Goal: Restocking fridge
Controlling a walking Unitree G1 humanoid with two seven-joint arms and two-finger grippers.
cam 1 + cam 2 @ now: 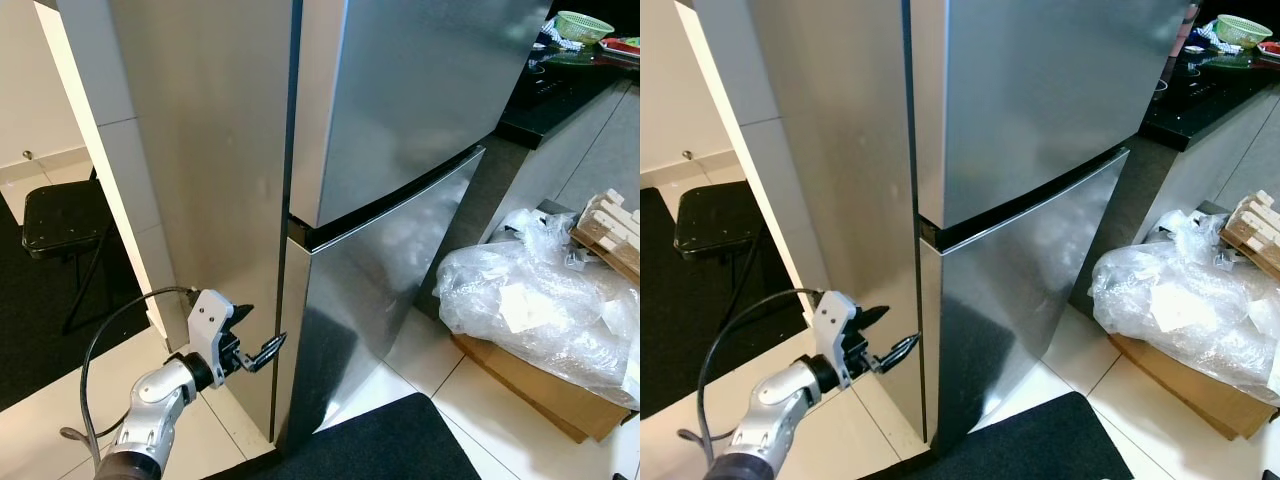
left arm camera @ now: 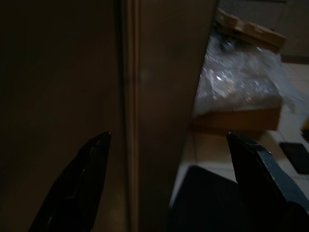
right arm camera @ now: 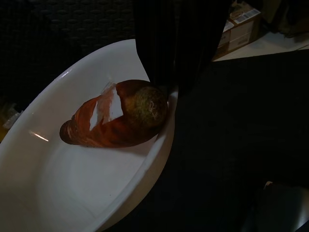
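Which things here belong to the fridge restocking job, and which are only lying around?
Job: fridge; left gripper, open at its lower door edge; bowl with wrapped food.
Lying about: plastic wrap, cardboard box, stool, green basket.

A tall stainless-steel fridge (image 1: 400, 150) stands upright with both its upper and lower doors closed, a dark seam dividing them. A reddish-brown carrot, a torn white label on its side, lies in a white bowl (image 3: 58, 183).
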